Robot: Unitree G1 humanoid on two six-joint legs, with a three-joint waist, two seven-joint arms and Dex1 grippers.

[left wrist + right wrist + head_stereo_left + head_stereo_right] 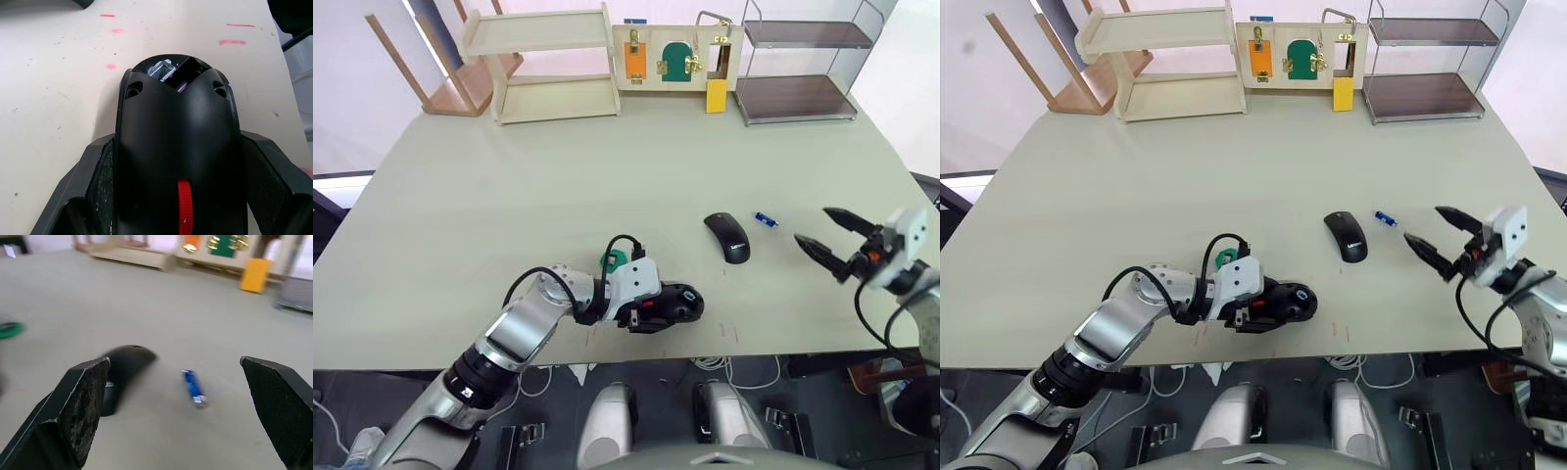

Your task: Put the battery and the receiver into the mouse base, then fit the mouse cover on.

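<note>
— Near the table's (509, 196) front edge: L gripper (671, 308) pinching the mouse base (677, 304), one finger (93, 181) per side, red wheel (184, 205) up.
— R side?
— R gripper (820, 235) fingers spread wide, nothing between, hovering just right of the battery (765, 219).
— Cover?
— Mouse cover (727, 237) lies flat beside the battery (apart, not touching). Green disc (610, 260) sits behind the L wrist. Receiver: can't tell.
</note>
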